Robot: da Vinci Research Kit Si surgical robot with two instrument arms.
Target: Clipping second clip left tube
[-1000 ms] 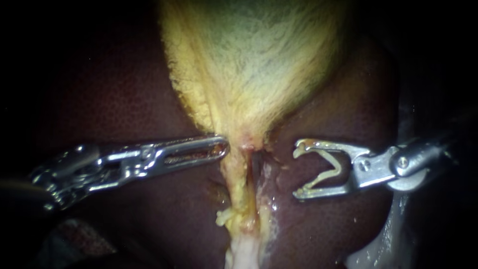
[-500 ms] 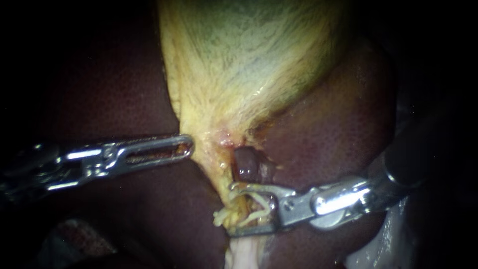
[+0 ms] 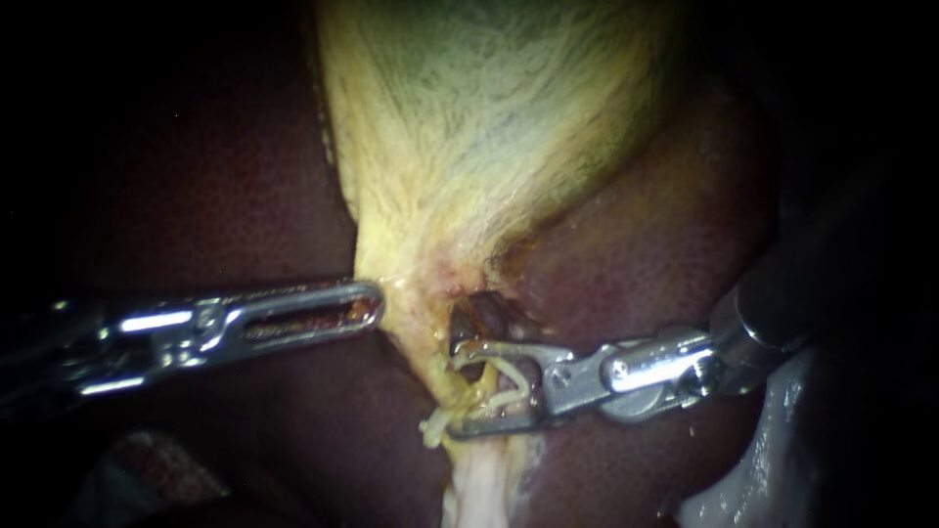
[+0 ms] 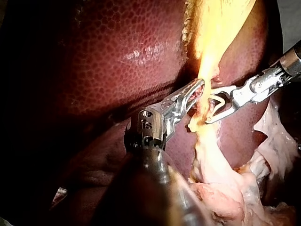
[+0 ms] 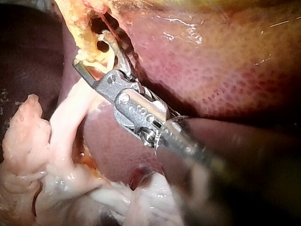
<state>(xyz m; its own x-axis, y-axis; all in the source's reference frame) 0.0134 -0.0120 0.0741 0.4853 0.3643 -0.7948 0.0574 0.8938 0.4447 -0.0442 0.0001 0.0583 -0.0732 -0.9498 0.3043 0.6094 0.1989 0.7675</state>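
The yellow-green gallbladder (image 3: 489, 127) narrows to a neck over the dark liver (image 3: 646, 254). My left instrument (image 3: 372, 303) lies level, its jaws shut on the neck's left edge; the left wrist view shows its tip (image 4: 200, 87) at the yellow tissue. Below the neck runs the yellow left tube (image 3: 468, 391), with a dark reddish tube (image 3: 487, 321) just right of it. My right instrument (image 3: 455, 389) has its jaws wide apart. They hold an open pale clip (image 3: 509, 376) that straddles the left tube, as the right wrist view (image 5: 91, 52) also shows.
Pale white tissue (image 3: 479, 489) hangs below the tube and spreads in lumps (image 5: 28, 136) beside the right instrument. A shiny pale surface (image 3: 753, 479) lies at the lower right. The liver surrounds the working spot on both sides.
My right instrument has come in from the right and set its open clip around the left tube. My left instrument has drawn the gallbladder's neck to the left.
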